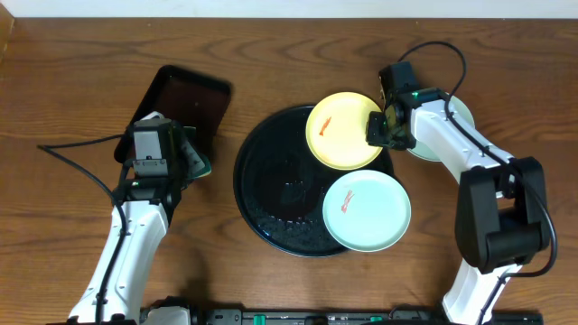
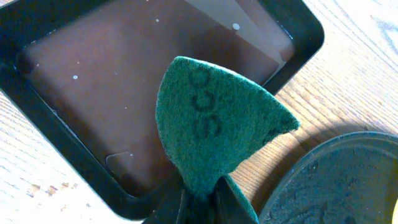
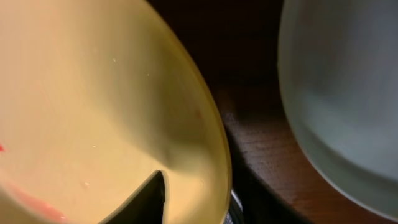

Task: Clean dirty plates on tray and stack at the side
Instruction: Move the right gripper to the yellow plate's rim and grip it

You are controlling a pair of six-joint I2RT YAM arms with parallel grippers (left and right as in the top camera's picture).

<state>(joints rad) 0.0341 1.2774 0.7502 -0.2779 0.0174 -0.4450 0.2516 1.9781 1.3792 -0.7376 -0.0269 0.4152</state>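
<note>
Green fibrous pad [image 2: 211, 130] clamped in left fingers [image 2: 173, 213]; right fingers [image 3: 146, 202] straddle yellow plate [image 3: 93, 93] rim, grip unclear.

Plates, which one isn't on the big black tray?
The pale mint plate on the wood, partly under the right arm. The yellow plate and the other mint plate both sit on the tray.

Bare wood runs open along the top of the frame. The left half of the round tray [image 1: 271, 194] lies bare; the yellow plate [image 1: 339, 135] and a mint plate [image 1: 366, 212] fill its right side. The right arm [image 1: 470, 153] bars the right edge. At left, the rectangular tray [image 1: 185, 99], left arm [image 1: 135, 235] and green pad [image 2: 211, 124] crowd the gap.
</note>
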